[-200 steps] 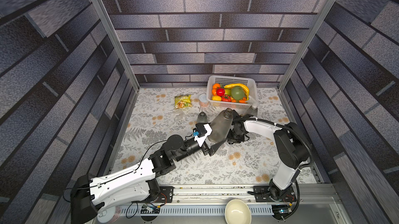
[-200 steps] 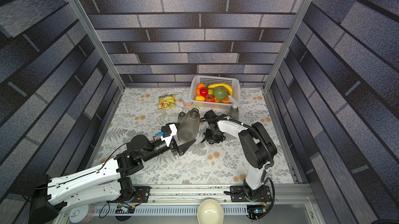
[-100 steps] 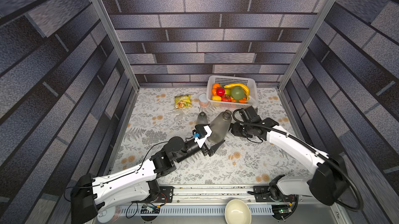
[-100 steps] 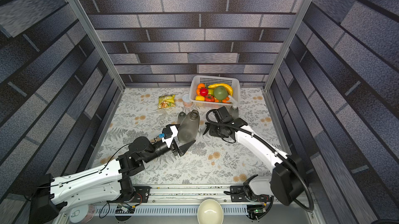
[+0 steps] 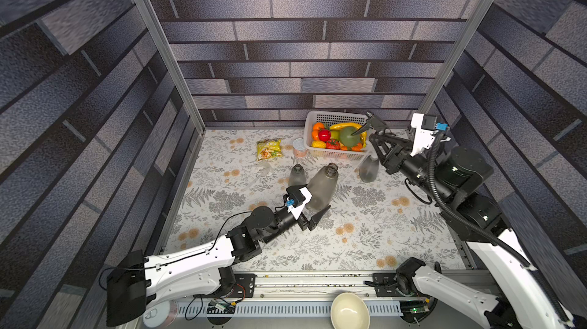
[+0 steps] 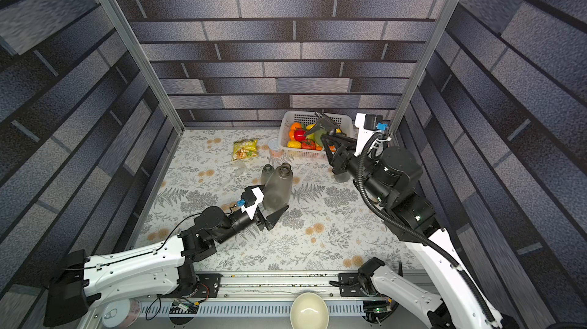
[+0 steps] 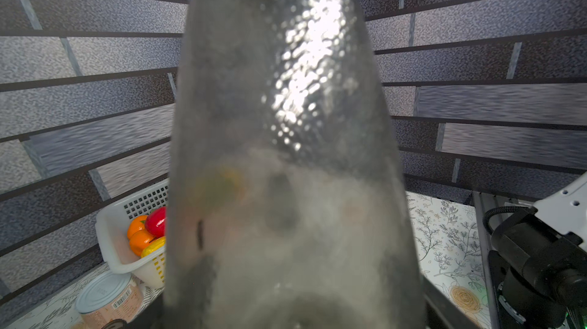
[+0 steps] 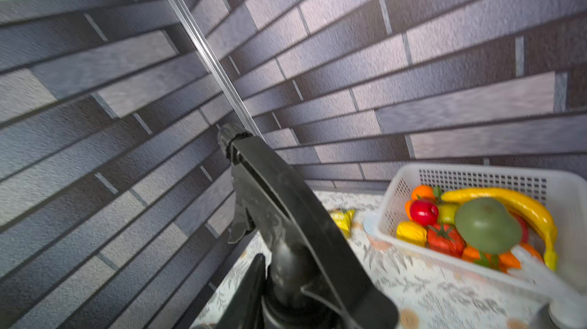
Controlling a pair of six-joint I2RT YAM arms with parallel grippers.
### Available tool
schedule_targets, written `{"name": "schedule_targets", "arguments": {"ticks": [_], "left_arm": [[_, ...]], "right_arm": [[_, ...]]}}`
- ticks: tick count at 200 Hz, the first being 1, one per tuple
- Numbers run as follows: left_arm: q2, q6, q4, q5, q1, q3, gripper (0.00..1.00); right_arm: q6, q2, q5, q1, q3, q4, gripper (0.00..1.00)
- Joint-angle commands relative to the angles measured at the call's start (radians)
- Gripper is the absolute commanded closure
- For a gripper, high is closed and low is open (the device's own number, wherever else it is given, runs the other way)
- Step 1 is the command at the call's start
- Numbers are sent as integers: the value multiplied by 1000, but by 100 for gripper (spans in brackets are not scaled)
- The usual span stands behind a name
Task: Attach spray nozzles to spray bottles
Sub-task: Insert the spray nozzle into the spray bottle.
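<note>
- The floral-patterned counter [image 5: 365,241] carries two of the three bottles; none yet wears the black nozzle.
- The right arm [image 5: 457,172] is what has changed. A second ago its wrist sat low at mid-counter, close beside the held bottle. Now it is raised at the far right, over the corner of the white plastic fruit basket [image 5: 336,117].
- The left arm [image 5: 190,264] has stayed put. The left jaws stand wide around the broad base of a smoky-grey translucent bell-shaped plastic bottle [image 5: 322,184], gripping it tilted above mid-counter with its open neck pointing far and up.
- A second grey bottle [image 5: 297,175] stands free just beside the held bottle on its far-left side, neck open. A third grey bottle [image 5: 368,168] stands at the far right by the basket, below the right jaws.
- The right jaws are closed on the black trigger spray nozzle [image 5: 370,124], its nose pointing left; I cannot make out its dip tube.
- So the nozzle looks picked up and clear of the counter, but well apart from the held bottle. It probably has to come over the open neck next, tube first, then be screwed on.
</note>
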Motion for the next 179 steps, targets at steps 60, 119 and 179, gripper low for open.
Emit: {"name": "schedule_targets", "arguments": {"ticks": [60,119,179], "left_arm": [[17,23,48,-24,-22,-1,24],[20,23,44,-19,-21,3,24],[20,-3,42,-14,-20,10,24]], "right_arm": [[-75,137,-82,55,274,-1,73],[-79,107,-65,106,154,-8,73],[-18,-9,-120,189,-153,194,71]]}}
